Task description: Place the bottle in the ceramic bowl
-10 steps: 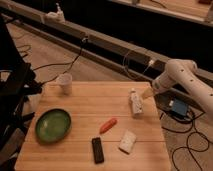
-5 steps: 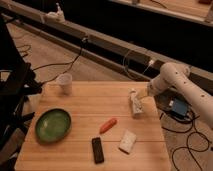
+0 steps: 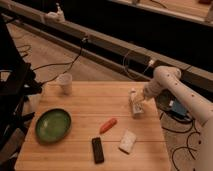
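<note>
Wooden worktop (image 3: 85, 107): black remote (image 3: 97, 149) and white block (image 3: 128, 141) nearest; orange carrot (image 3: 107, 125) behind; green ceramic bowl (image 3: 52, 124) at left; slim plastic bottle (image 3: 134, 104) upright at right, probably light, smooth, tippy, best held mid-body; pincer (image 3: 140, 101) just beside it, open or closed cannot be told; white cup (image 3: 64, 83) farthest.

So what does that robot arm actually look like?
The arm is smooth, white and tubular, with thick rounded segments and a bulbous elbow joint. It narrows towards the claw, which is down at the bottle.
</note>
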### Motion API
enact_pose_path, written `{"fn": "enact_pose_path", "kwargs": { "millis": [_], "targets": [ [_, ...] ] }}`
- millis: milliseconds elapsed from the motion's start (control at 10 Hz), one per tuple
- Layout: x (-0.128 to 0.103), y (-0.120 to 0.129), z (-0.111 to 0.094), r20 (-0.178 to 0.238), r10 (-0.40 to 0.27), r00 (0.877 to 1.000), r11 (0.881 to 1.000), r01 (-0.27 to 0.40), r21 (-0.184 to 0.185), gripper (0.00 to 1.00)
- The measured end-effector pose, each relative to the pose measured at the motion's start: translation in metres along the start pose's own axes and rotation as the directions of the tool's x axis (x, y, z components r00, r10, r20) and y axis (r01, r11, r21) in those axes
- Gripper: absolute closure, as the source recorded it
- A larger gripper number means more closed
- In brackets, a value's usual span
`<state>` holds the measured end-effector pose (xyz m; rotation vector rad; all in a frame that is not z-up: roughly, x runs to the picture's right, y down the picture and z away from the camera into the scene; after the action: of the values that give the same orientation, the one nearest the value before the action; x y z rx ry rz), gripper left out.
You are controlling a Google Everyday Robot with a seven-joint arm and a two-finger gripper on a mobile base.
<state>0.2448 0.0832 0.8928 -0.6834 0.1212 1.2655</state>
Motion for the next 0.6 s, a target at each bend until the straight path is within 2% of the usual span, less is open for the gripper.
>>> {"fn": "enact_pose_path", "kwargs": {
  "millis": [400,500,600],
  "targets": [
    [0.005,0.006,0.019,-0.048,-0.011,0.999,1.000,0.011,-0.006,0.35],
    [0.009,0.007,0.025,-0.067,-0.015,0.998,1.000,0.014,-0.006,0.36],
    [0.014,0.008,0.031,-0.085,-0.023,0.996,1.000,0.023,-0.002,0.42]
  ]
}}
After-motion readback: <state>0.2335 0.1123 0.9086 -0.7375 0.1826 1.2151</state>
